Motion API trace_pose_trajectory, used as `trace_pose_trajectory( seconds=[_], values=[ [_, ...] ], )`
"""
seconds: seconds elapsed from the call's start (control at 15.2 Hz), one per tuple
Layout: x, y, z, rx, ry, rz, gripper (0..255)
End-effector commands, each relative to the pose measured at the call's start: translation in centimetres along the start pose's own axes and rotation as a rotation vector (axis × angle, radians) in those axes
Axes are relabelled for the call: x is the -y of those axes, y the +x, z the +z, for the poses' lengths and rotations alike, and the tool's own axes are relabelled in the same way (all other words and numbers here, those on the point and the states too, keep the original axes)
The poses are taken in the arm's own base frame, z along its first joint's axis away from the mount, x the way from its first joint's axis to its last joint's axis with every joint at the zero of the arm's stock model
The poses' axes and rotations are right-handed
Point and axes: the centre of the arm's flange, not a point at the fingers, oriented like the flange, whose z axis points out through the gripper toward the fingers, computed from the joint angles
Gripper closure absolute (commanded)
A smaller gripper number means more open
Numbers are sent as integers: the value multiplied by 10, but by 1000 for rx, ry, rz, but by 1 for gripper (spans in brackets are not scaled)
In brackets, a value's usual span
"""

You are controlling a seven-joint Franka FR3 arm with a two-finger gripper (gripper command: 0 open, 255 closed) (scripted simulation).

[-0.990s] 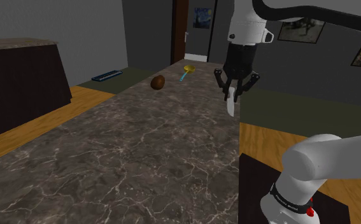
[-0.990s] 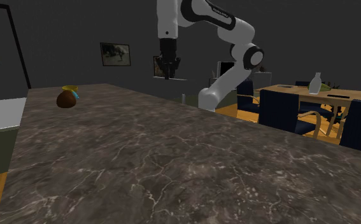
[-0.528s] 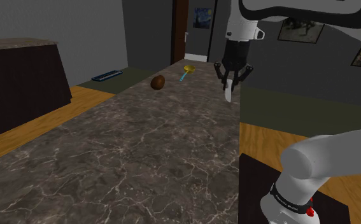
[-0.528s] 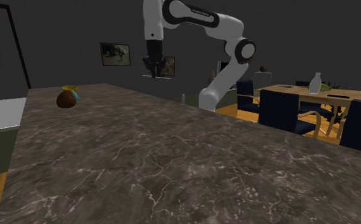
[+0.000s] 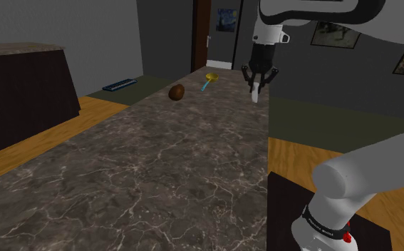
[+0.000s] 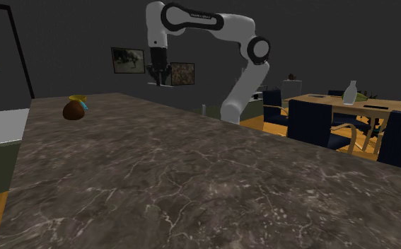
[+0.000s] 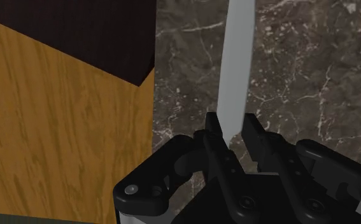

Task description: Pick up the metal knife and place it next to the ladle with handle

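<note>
Clasping knife point(image 7: 236, 63) in claw point(image 7: 232, 125)

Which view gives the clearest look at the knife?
The wrist view: the pale knife stands clasped between the gripper's fingers. The shoulder view shows a small sliver under the gripper; the second exterior view barely a trace.

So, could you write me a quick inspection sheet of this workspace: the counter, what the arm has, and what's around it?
Surface: dark veined stone counter.
Job's things: pale grey knife held in the air, sticking out level from the fingers; yellow ladle with a blue handle lies at the counter's far end.
Clutter: brown rounded object near the ladle.
Grippers: black gripper shut on the knife, near the counter's edge.
Cables: nothing seen.
Surroundings: wooden floor, dining table with dark chairs, framed pictures on grey walls.
</note>
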Motion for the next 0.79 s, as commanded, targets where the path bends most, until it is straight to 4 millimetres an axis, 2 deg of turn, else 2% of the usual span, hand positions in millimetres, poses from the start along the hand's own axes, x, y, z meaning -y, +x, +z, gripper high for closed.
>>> trace_pose_trajectory(
  seconds=[0.0, 0.73],
  values=[
    [1, 28, -1, 0, 0, 0, 255],
    [7, 173, -1, 0, 0, 0, 255]
  ],
)
